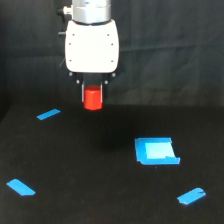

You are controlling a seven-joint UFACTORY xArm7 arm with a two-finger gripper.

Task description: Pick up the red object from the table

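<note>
Below your claw (93, 92) the desk (100, 170) lies open. Only flat pieces sit on it: a blue square patch (156, 151) toward the exterior view's right, and blue tape strips (48, 114) near the edges. None seems tall enough to block you, though the picture is blurry.

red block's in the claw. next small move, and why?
Probably a short straight lift, claw kept shut. The red object sits between the fingers and looks clear of the table, so more height would confirm the pick.
</note>
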